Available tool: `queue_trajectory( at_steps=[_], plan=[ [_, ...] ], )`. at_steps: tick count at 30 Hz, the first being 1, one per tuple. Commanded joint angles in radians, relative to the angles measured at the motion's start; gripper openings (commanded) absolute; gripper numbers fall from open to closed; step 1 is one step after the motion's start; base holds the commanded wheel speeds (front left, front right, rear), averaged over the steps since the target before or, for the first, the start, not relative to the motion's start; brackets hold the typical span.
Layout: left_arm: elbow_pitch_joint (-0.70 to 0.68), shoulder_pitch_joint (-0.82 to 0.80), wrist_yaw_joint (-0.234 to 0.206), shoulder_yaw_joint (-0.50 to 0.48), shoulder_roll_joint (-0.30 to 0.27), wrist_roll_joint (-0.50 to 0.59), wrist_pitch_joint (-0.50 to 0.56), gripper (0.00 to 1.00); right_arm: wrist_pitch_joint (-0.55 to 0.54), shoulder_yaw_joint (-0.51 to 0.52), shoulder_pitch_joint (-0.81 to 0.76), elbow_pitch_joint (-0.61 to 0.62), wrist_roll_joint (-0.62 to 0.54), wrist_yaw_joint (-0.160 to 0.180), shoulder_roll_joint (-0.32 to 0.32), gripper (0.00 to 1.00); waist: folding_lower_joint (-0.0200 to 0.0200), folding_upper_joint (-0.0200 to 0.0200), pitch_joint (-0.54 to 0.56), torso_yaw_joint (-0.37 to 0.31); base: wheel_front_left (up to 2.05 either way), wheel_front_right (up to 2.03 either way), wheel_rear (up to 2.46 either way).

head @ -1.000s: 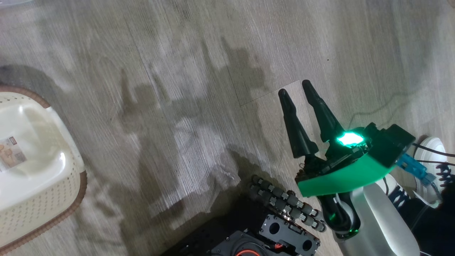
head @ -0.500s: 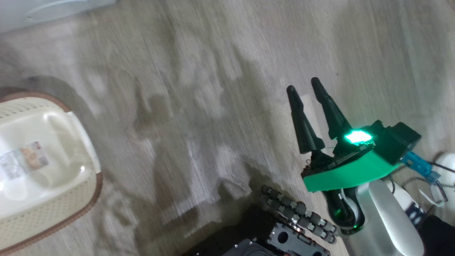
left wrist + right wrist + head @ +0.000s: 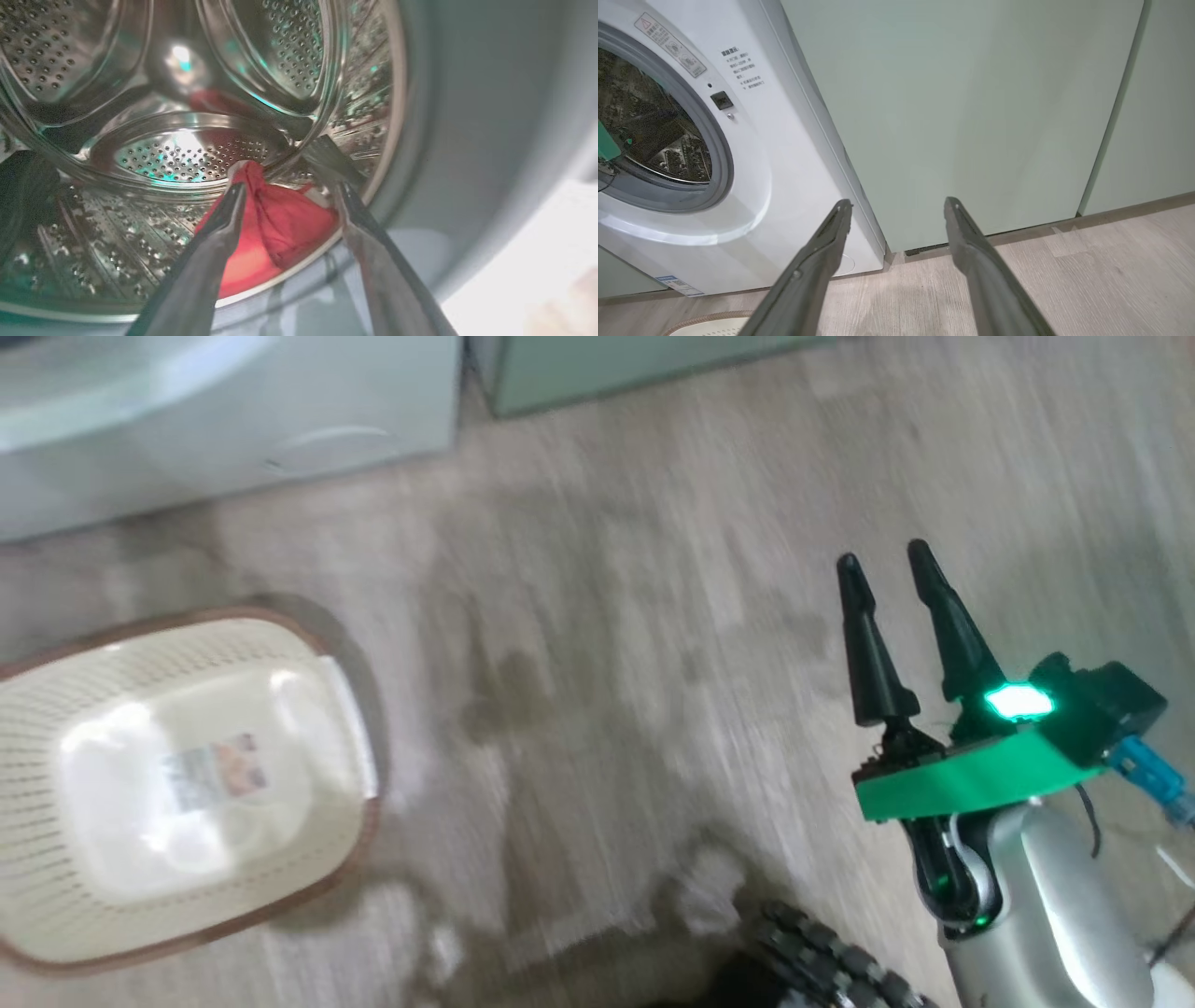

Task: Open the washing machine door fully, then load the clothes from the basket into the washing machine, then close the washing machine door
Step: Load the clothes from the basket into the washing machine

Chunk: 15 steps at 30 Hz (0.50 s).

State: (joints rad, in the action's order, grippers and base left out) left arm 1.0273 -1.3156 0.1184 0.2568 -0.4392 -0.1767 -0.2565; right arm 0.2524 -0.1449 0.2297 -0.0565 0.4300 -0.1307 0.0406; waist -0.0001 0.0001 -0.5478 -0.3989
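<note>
Fingers of left gripper spread, inside drum

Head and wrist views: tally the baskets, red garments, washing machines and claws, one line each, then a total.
basket: 1
red garment: 1
washing machine: 1
claws: 2, the left claw and the right claw
Total: 5

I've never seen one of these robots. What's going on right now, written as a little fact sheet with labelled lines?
basket: on the wooden floor, nothing in it but a sticker
clothes: red garment lying in the steel drum, near its front lip
washing machine: mouth uncovered
left gripper: open, at the drum's mouth, pointing at the garment
right gripper: open, empty, above the floor
</note>
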Motion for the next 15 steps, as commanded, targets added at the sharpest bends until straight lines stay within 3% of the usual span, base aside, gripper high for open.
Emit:
queue_trajectory(
  at_steps=[1,5,15],
  plan=[
    [-0.047,0.014,-0.011,-0.021,-0.021,-0.009,-0.005,1.00,0.009,-0.010,-0.030,0.023,-0.016,0.000,0.010,1.00,0.0001,-0.0001,0.077,0.074,0.00,0.00,0.00],
    [-0.163,0.192,-0.033,-0.038,0.053,-0.021,-0.005,1.00,0.009,0.017,-0.053,0.005,-0.057,0.000,0.010,1.00,0.0001,-0.0001,0.181,0.143,0.00,0.00,0.00],
    [-0.350,0.543,-0.018,-0.091,0.197,-0.067,-0.005,1.00,0.009,0.083,-0.150,-0.012,-0.123,0.000,0.010,1.00,0.0001,-0.0001,0.385,0.264,0.00,0.00,0.00]
  ],
)
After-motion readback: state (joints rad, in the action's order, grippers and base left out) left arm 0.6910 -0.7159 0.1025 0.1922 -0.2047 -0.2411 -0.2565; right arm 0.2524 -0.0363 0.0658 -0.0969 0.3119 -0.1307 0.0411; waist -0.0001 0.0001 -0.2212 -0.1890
